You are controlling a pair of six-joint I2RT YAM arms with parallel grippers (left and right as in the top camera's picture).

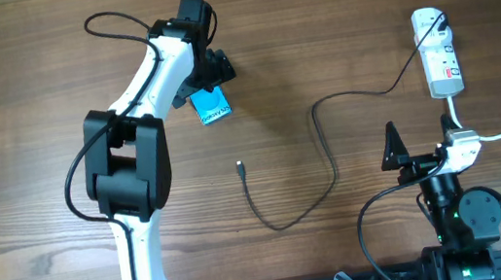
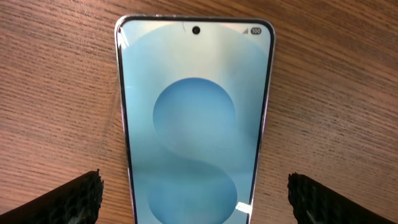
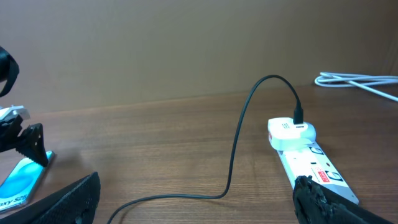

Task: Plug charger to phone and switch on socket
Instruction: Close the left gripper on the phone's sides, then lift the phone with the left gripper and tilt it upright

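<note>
Directly under the spread left pincer [image 2: 198, 202], the phone [image 2: 194, 124] lies ungripped, its long axis running straight away from it.

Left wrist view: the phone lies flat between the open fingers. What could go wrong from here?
1. The phone lies flat on the table, so the open left gripper may slip off its thin edges or push it askew.
2. The charger's connector tip lies loose, apart from the phone; it is small and could be gripped badly.
3. The charger's cable loops across the table; it could be snagged, dragging the tip away.
</note>
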